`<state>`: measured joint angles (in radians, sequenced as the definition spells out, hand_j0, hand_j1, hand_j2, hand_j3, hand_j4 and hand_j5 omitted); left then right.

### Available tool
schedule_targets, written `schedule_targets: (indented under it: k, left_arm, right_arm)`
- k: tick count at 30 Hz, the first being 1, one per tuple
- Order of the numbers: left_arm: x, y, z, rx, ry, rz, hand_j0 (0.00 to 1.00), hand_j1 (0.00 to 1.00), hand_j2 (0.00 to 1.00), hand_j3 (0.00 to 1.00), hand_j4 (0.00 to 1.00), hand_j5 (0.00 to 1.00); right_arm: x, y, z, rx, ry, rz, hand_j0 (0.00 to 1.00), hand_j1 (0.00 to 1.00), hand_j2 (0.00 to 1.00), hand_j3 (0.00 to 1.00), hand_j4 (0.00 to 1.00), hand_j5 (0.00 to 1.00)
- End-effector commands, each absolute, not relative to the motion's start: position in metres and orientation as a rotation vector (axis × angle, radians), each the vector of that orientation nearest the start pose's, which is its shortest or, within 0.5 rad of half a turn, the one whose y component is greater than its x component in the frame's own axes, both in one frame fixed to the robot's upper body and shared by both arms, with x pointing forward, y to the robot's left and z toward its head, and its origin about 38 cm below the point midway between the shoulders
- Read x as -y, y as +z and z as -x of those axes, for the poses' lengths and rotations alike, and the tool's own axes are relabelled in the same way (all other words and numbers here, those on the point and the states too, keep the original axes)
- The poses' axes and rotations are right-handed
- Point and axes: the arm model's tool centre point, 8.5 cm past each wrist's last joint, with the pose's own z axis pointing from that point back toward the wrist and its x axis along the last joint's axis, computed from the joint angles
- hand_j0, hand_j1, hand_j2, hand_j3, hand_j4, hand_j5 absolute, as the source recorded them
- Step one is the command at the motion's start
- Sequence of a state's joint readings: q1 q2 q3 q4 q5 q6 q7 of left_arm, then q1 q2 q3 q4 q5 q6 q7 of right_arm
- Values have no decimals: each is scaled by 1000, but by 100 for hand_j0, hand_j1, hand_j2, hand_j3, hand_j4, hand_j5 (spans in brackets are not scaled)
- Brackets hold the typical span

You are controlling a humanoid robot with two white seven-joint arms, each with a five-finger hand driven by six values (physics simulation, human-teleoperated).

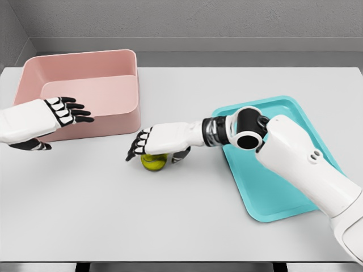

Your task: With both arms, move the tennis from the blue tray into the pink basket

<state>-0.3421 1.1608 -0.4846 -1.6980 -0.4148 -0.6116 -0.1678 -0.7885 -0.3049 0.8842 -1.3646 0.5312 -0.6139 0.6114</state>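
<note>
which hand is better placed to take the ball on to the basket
Left. The right hand sits over the tennis ball on the table; the left hand hovers open by the pink basket, apart from it.

Count, head view:
- Tennis ball (153,162): one, yellow-green, only ball seen.
- Blue tray (272,198): one, teal.
- Pink basket (85,73): one.
- Table (170,226): one, white top.
- Robot arms: two, white.
- Hands: two, left hand (67,111) and right hand (156,141).
- Fingers: left hand, four dark-tipped fingers plus part of thumb visible; right hand, fingers partly hidden, full count not readable.
- Containers total: two (tray, basket).
- Loose objects on table total: one (ball).
</note>
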Motion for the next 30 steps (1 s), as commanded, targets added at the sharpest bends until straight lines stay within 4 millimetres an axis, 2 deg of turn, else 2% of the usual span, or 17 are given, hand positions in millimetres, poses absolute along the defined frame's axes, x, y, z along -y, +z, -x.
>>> schedule_targets:
  k: [1, 4, 6, 7, 10, 12, 14, 16, 20, 23, 26, 27, 30]
  left_arm:
    - [-359, 239, -358, 1528, -2082, -553, 100, 100, 100, 100, 100, 100]
    - [-357, 236, -358, 1525, -2091, -554, 100, 100, 100, 100, 100, 100]
    - [-354, 230, -358, 1519, -2105, -543, 100, 100, 100, 100, 100, 100]
    - [-351, 226, -357, 1518, -2112, -538, 100, 100, 100, 100, 100, 100]
    - [-345, 222, -358, 1523, -2127, -539, 100, 100, 100, 100, 100, 100]
    - [-332, 217, -356, 1541, -2157, -536, 100, 100, 100, 100, 100, 100]
    - [-316, 201, -353, 1514, -2193, -458, 100, 100, 100, 100, 100, 100]
    - [-308, 200, -352, 1531, -2201, -442, 100, 100, 100, 100, 100, 100]
    - [-285, 195, -356, 1558, -2235, -439, 100, 100, 100, 100, 100, 100]
    - [-266, 193, -360, 1606, -2240, -454, 100, 100, 100, 100, 100, 100]
    - [-255, 192, -362, 1625, -2257, -453, 100, 100, 100, 100, 100, 100]
    - [-241, 192, -366, 1650, -2273, -432, 100, 100, 100, 100, 100, 100]
    - [-231, 191, -367, 1663, -2295, -418, 100, 100, 100, 100, 100, 100]
  right_arm:
    - [73, 195, -423, -1899, -2775, -89, 100, 100, 100, 100, 100, 100]
    - [99, 230, -432, -2015, -2696, -231, 100, 100, 100, 100, 100, 100]
    - [127, 249, -430, -2064, -2658, -328, 100, 100, 100, 100, 100, 100]
    - [149, 264, -429, -2115, -2623, -406, 100, 100, 100, 100, 100, 100]
    - [220, 293, -424, -2350, -2540, -500, 100, 100, 100, 100, 100, 100]
    - [261, 291, -402, -2524, -2479, -501, 100, 100, 100, 100, 100, 100]
    - [299, 286, -390, -2711, -2400, -565, 100, 100, 100, 100, 100, 100]
    - [326, 279, -379, -2848, -2342, -570, 100, 100, 100, 100, 100, 100]
    - [337, 250, -365, -2949, -2364, -508, 100, 100, 100, 100, 100, 100]
    - [344, 236, -358, -3006, -2367, -510, 100, 100, 100, 100, 100, 100]
    - [347, 224, -353, -3065, -2350, -500, 100, 100, 100, 100, 100, 100]
    - [347, 223, -353, -3068, -2353, -501, 100, 100, 100, 100, 100, 100]
    - [346, 216, -354, -3103, -2341, -477, 100, 100, 100, 100, 100, 100]
